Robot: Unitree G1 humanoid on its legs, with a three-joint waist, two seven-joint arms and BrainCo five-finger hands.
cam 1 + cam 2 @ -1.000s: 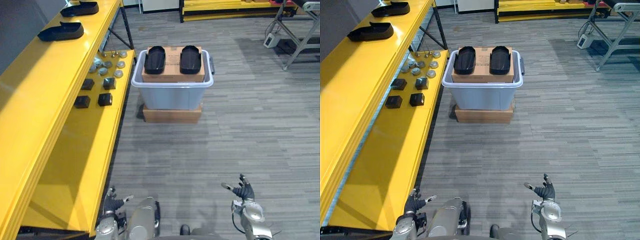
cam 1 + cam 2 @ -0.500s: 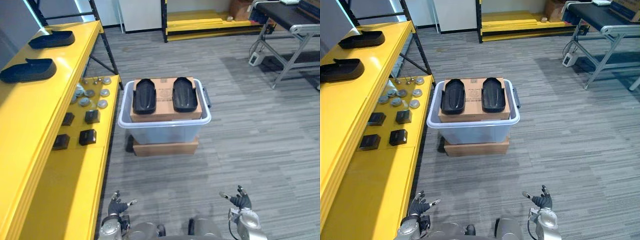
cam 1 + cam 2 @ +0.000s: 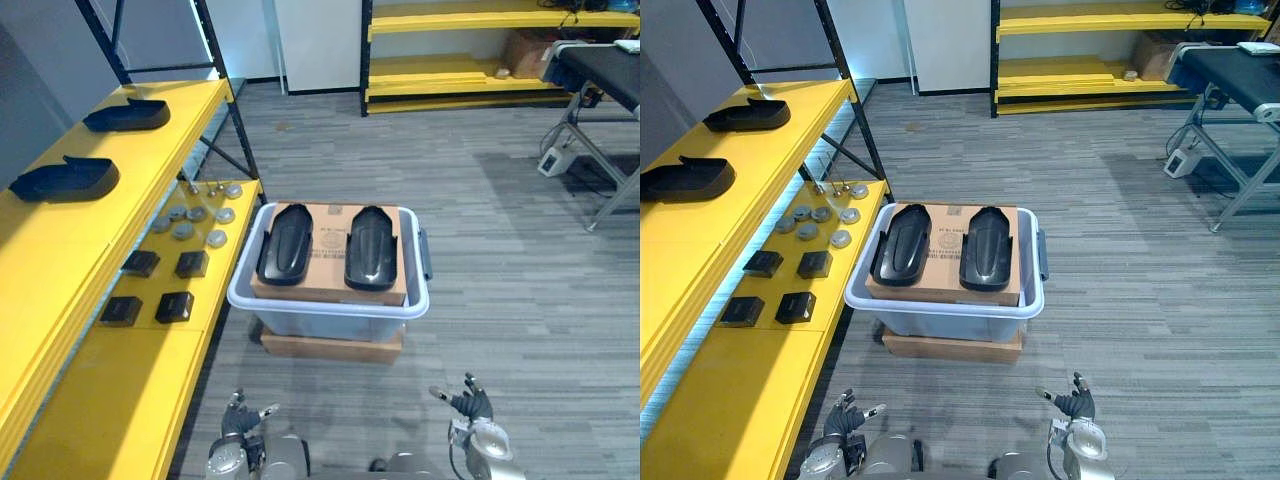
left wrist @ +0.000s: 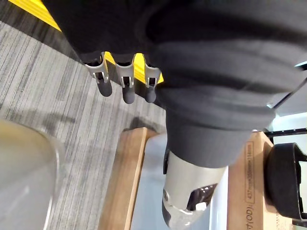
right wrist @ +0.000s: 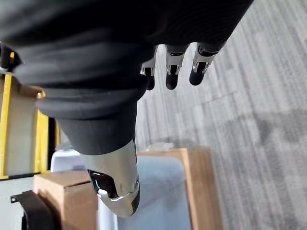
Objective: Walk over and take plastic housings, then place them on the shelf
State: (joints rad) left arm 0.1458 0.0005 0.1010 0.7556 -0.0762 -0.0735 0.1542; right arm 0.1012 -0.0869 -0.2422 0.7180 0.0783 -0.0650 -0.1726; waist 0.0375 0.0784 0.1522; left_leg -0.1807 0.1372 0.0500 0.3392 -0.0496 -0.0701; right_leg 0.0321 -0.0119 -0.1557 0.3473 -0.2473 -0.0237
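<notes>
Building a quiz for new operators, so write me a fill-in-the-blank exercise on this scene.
1. On the cardboard box inside the grey bin lie ____ black housings.
2. More housings already lie on the top level of the ____ shelf.
3. Next to the round metal parts on the lower level sit ____ small black blocks.
4. The left hand and the right hand, fingers straight, hold ____.

Missing words: two; yellow; four; nothing.

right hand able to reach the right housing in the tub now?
Probably not yet: the right hand hangs open, low, short of the tub. The housing lies uncovered on the box, nothing above it.
</notes>
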